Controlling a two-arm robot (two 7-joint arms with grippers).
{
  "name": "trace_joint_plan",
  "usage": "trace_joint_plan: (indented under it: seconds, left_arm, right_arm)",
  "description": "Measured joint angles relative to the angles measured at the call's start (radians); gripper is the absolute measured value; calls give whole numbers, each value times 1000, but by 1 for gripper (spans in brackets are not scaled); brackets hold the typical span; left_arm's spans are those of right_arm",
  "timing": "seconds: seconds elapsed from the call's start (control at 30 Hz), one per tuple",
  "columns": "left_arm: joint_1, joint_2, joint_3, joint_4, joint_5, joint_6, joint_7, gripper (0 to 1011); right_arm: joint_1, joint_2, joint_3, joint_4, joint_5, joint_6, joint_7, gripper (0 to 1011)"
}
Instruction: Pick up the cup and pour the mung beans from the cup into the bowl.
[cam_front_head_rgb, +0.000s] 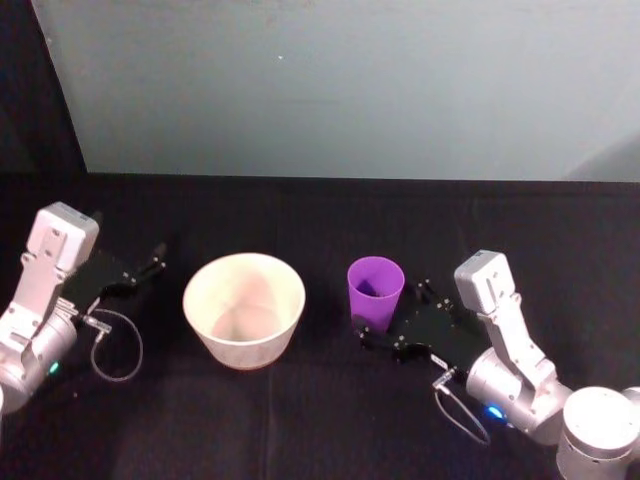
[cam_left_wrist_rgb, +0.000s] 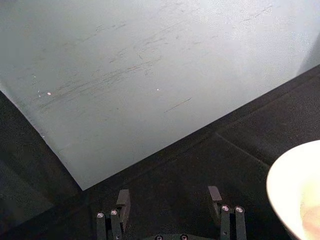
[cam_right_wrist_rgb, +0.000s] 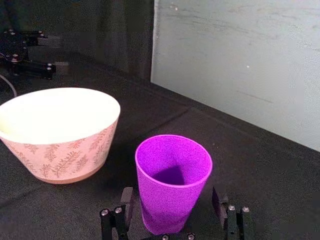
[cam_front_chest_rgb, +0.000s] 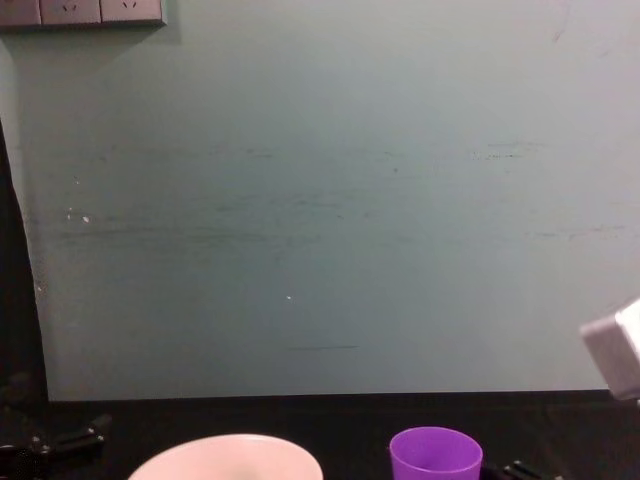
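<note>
The purple cup (cam_front_head_rgb: 375, 290) stands upright on the black table, just right of the pale bowl (cam_front_head_rgb: 245, 350). My right gripper (cam_front_head_rgb: 392, 314) is open at the cup's base, one finger on each side. In the right wrist view the cup (cam_right_wrist_rgb: 172, 175) stands between the fingers (cam_right_wrist_rgb: 126, 200), with a small gap on both sides. The cup's inside shows purple wall and shadow; the mung beans are out of view. The bowl (cam_right_wrist_rgb: 65, 155) has a leaf pattern on its outside. My left gripper (cam_front_head_rgb: 152, 262) rests open to the left of the bowl, holding nothing.
A grey-green wall panel (cam_front_head_rgb: 340, 90) rises behind the table. A cable loop (cam_front_head_rgb: 118, 350) hangs from the left arm near the bowl. In the chest view the cup (cam_front_chest_rgb: 435, 455) and the bowl's rim (cam_front_chest_rgb: 230, 450) sit at the lower edge.
</note>
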Motion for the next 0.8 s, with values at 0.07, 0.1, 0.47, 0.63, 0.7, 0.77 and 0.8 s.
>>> trace_joint_plan:
  seconds: [0.07,0.1,0.47,0.63,0.7,0.77,0.8]
  left_arm:
    - [0,0,0,0,0,0,0,1012]
    - [0,0,0,0,0,0,0,1012]
    - [0,0,0,0,0,0,0,1011]
    - [0,0,0,0,0,0,0,1011]
    - [0,0,0,0,0,0,0,1011]
    - [0,0,0,0,0,0,0,1011]
    - [0,0,0,0,0,0,0,1012]
  right_arm:
    - [8,-14,2,16,1,-3,8,1003]
    - [11,-19,4,23,1,-5,10,1003]
    - [27,-71,33,92,27,-64,59,1003]
    - [26,-86,48,104,32,-87,75,1003]
    - [24,-89,53,106,35,-89,79,1003]
    - [22,-94,59,110,38,-91,87,1003]
    - [22,-96,61,111,39,-92,89,1003]
